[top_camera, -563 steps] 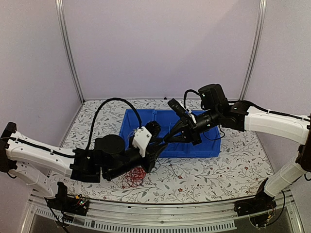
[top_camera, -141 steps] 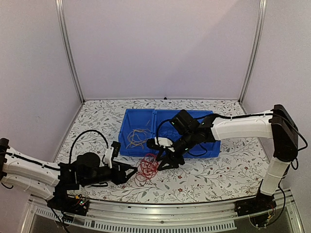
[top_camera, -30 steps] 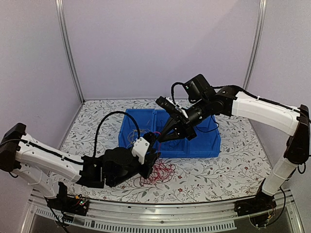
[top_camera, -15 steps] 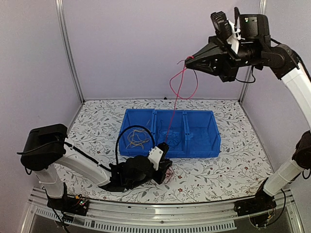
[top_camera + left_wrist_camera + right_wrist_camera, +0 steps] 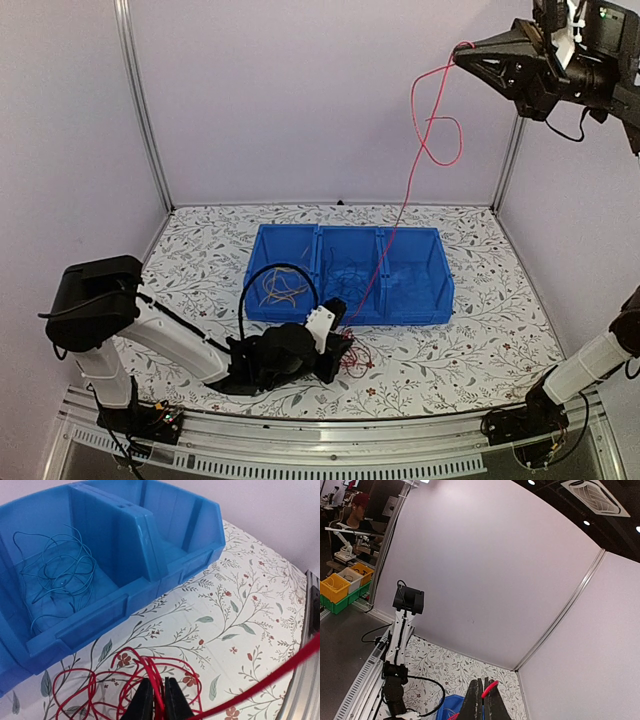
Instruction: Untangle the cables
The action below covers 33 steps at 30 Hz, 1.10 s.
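Red cable (image 5: 405,200) strung from right gripper (image 5: 462,50), clamped well short of its end high up, down to heap on table (image 5: 450,350) before bin (image 5: 400,308). Left gripper (image 5: 155,700) pinched shut on heap strands. Judged light, limp, snag-prone; best held near free ends.

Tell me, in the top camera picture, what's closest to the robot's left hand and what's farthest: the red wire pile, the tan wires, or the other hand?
1. The red wire pile: on the table, pinched in the left hand.
2. The tan wires: behind it, in the blue bin's left compartment.
3. The right hand: high at the top right, gripping a red strand.
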### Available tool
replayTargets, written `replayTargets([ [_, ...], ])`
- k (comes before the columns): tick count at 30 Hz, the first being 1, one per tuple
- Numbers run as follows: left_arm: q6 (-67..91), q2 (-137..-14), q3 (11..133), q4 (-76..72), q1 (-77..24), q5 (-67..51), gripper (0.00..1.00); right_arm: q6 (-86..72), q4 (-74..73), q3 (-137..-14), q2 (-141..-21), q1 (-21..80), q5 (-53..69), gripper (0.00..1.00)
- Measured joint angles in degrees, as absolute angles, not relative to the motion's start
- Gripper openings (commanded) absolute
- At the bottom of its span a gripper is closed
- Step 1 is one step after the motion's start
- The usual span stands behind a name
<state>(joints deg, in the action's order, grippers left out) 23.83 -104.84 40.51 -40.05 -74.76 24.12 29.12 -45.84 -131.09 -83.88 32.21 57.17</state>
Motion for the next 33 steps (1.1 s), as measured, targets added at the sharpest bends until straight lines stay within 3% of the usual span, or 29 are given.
replayTargets([
  [7, 23.35, -104.25, 42.22, -35.77, -74.72, 22.7, 0.0, 29.28, -45.82, -131.66, -82.19, 30.96, 51.64, 0.0],
  [15, 26.39, -95.59, 39.16, -25.58, -74.87, 26.26, 0.0, 29.04, -47.83, -135.57, -82.87, 30.46, 42.72, 0.0],
  [18, 28.47, -93.49, 37.54, -23.0, -74.87, 27.86, 0.08, 28.93, -48.05, -137.21, -83.02, 29.98, 40.12, 0.0],
  [22, 30.55, -94.83, 35.59, -18.46, -74.87, 28.99, 0.14, 28.82, -45.98, -137.4, -83.0, 29.39, 38.11, 0.0],
  [33, 33.39, -100.55, 36.21, -15.55, -74.94, 30.3, 0.11, 29.06, -41.43, -138.32, -82.74, 28.67, 32.73, 0.0],
])
